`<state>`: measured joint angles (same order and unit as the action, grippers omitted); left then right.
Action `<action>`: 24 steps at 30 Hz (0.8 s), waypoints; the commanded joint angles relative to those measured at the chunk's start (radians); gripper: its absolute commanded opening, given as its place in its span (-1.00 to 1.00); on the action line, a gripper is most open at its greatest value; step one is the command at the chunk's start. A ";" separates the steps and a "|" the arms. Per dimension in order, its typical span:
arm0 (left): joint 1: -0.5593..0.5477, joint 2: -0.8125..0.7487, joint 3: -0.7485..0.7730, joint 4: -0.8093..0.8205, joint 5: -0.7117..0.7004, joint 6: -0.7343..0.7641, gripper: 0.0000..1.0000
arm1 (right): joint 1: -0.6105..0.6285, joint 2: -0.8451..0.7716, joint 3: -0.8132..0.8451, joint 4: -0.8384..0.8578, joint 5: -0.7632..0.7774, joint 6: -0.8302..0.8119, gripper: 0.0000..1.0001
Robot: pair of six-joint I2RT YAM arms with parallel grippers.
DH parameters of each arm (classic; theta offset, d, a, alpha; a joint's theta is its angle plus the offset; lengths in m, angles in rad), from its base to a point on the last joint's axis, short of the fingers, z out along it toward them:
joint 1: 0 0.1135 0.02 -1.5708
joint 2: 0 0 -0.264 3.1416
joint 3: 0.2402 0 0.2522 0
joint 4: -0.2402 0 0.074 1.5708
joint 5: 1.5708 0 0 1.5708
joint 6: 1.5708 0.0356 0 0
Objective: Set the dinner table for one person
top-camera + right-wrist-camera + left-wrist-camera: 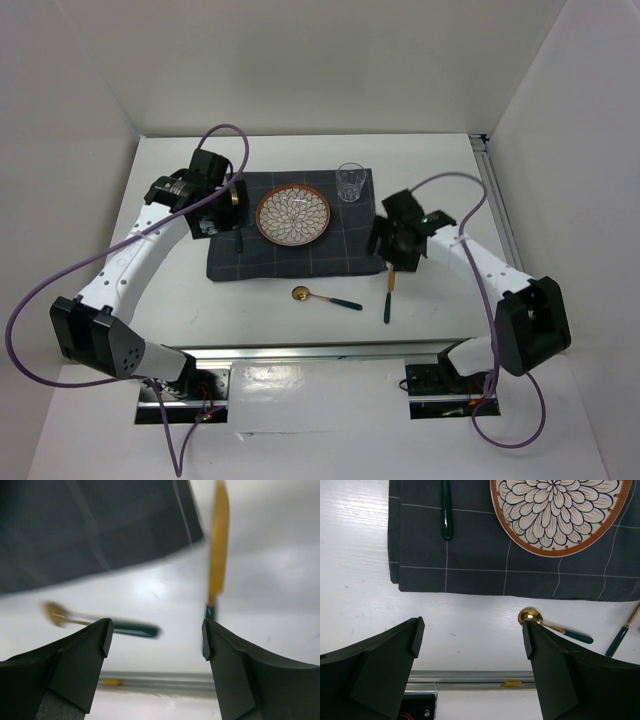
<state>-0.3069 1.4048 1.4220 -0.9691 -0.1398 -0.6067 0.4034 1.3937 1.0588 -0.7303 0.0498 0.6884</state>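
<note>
Right gripper [156,632] hangs open over your worktop [360,580], by what seems a knife [218,545]; left gripper [473,630] gapes too.

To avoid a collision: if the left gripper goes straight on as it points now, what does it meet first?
Probably the bare dinner table, just off the near edge of the grey cloth. Nothing lies between the open jaws of the left gripper. The spoon is close to one jaw.
</note>
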 commanded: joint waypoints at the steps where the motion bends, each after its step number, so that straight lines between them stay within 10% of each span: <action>1: -0.017 0.011 0.008 0.026 0.003 -0.016 0.99 | 0.099 -0.015 -0.169 -0.037 0.016 0.192 0.67; 14: -0.035 0.040 0.020 0.017 0.003 -0.007 0.99 | 0.129 0.100 -0.330 0.096 0.078 0.240 0.23; 20: -0.035 0.040 0.011 0.007 -0.006 -0.007 0.99 | 0.146 0.081 -0.344 0.059 0.149 0.278 -0.87; 24: -0.035 0.051 0.020 0.007 -0.026 -0.007 0.99 | 0.187 -0.074 -0.287 0.009 0.229 0.300 -1.00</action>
<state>-0.3386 1.4422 1.4220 -0.9649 -0.1436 -0.6090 0.5724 1.4136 0.7406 -0.7265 0.1608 0.9463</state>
